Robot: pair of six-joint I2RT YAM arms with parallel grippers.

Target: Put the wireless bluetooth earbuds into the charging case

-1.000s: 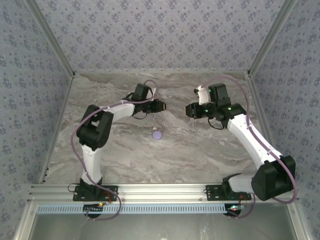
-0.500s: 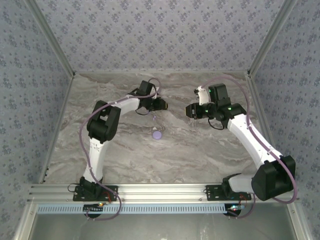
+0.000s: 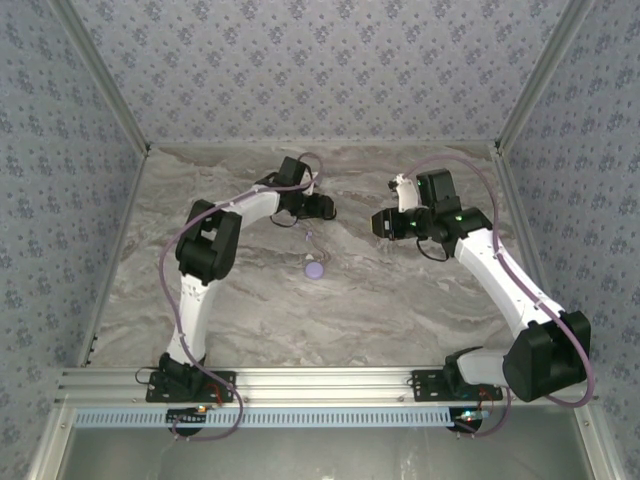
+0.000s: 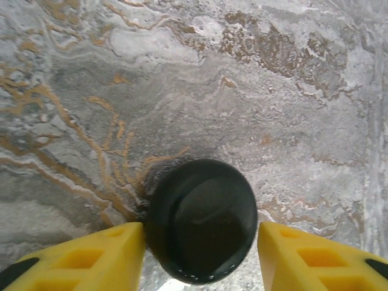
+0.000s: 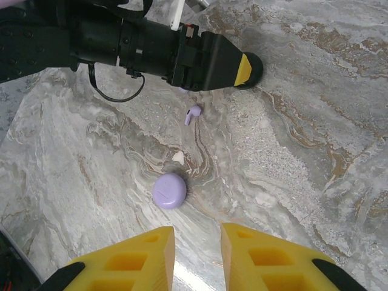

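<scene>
Both pincers parted: left pincer (image 4: 200, 233) astride glossy black round disc (image 4: 203, 206), right pincer (image 5: 197, 233) empty. Probably light, slick round lavender case (image 5: 169, 190), at the centre: grip its sides.

Left arm (image 3: 205, 250): rises from lower left, elbow bent, wrist reaching right at upper centre | left gripper (image 3: 326, 208): jaws wide apart | right arm (image 3: 510, 290): rises from lower right, leaning left | right gripper (image 3: 379, 222): jaws narrowly parted, pointing left

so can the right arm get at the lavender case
Probably yes: the lavender case lies in the open just ahead of the right gripper, nothing between them; the left gripper is nearer.
</scene>
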